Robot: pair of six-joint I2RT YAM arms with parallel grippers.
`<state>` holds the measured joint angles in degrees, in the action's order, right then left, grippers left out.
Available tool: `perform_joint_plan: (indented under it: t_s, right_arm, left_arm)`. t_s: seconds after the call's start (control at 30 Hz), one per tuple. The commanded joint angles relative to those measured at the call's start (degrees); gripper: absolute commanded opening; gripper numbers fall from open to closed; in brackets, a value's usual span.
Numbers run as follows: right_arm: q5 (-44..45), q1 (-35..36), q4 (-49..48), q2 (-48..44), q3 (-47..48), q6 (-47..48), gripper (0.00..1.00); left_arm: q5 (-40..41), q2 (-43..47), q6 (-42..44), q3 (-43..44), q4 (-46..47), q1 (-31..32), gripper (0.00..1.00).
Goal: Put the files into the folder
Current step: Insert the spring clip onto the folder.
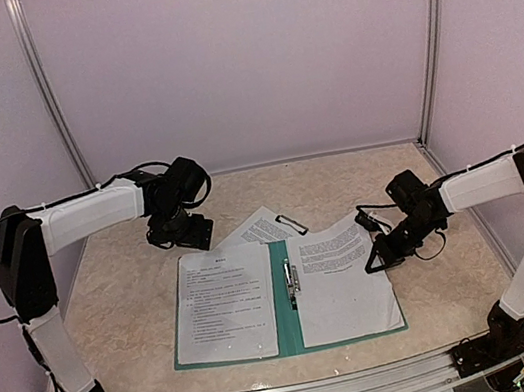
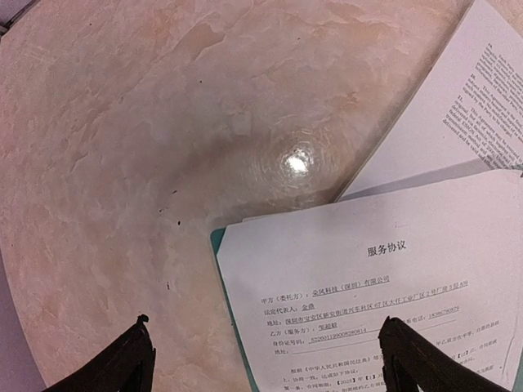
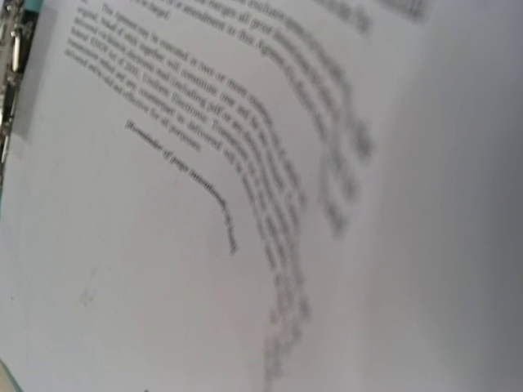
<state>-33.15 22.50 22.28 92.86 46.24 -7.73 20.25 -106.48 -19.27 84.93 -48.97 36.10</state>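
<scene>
Paper sheet [image 1: 343,283] pinched by closed right end effector [image 1: 375,260].

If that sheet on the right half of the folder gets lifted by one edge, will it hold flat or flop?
Probably floppy: the right sheet bows in the right wrist view, its text lines curving. Likely light, so a push may slide it across the folder. Thin paper, so a one-edge pinch by the right hand could crease it.

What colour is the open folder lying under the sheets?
The folder is teal-green, clearest in the top external view.
</scene>
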Motion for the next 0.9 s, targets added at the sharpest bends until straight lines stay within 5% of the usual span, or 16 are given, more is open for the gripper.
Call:
perform_joint_plan:
  t_s: [0.0, 0.43, 0.87]
  right_arm:
    - [0.0, 0.8, 0.8, 0.1, 1.5, 0.8, 0.0]
    - [0.0, 1.5, 0.5, 1.4, 1.9, 0.8, 0.05]
    - [7.8, 1.9, 4.1, -2.5, 4.8, -0.4, 0.59]
  left_arm:
    - [1.0, -1.3, 0.3, 2.0, -0.7, 0.7, 0.93]
    - [1.4, -1.7, 0.3, 2.4, -1.0, 0.9, 0.93]
    - [1.5, -1.6, 0.5, 2.3, -1.1, 1.1, 0.93]
